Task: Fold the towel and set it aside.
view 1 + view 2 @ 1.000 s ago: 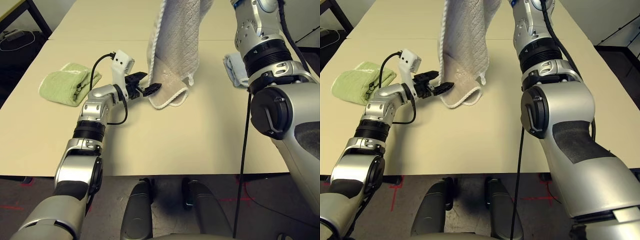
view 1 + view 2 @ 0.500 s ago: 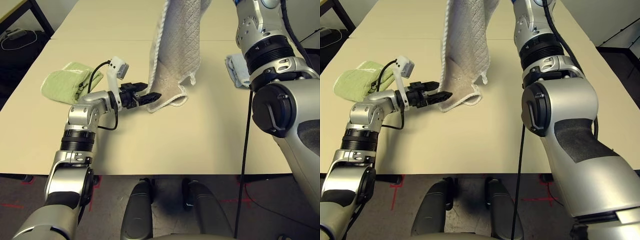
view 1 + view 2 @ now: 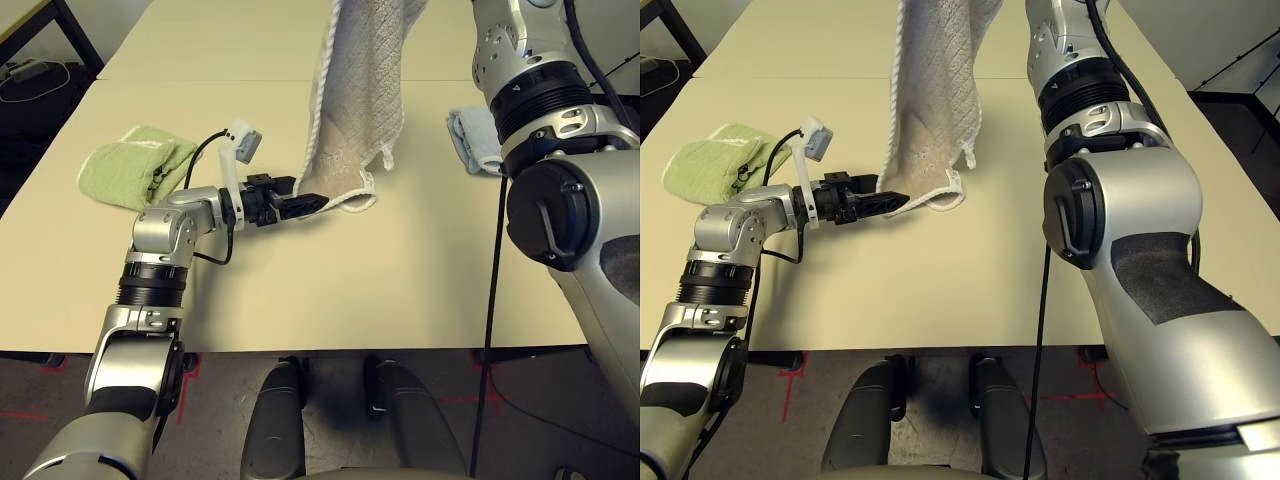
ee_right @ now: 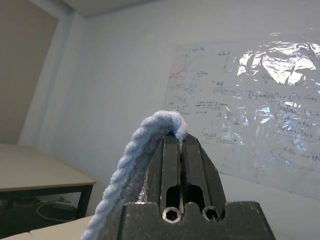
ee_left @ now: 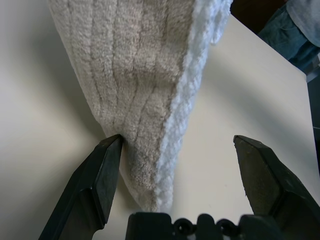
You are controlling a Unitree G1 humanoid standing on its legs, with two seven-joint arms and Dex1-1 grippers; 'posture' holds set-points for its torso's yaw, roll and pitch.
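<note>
L tool (image 5: pixel 177 165) wide open, low, near level; R tool (image 4: pixel 180 142) shut, raised high.

Nothing legible here: the whiteboard (image 4: pixel 240 105) carries handwritten notes and graphs (far too faint and small to read).

open hand (image 5: pixel 177 150) straddles towel (image 5: pixel 135 75) corner

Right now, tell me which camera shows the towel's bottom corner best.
The left wrist view: the towel hangs between the open left gripper fingers, one fingertip against the pile. The head views show the towel draped from above, its lower edge just above the table. The right wrist view shows the shut right gripper pinching its edge.
</note>
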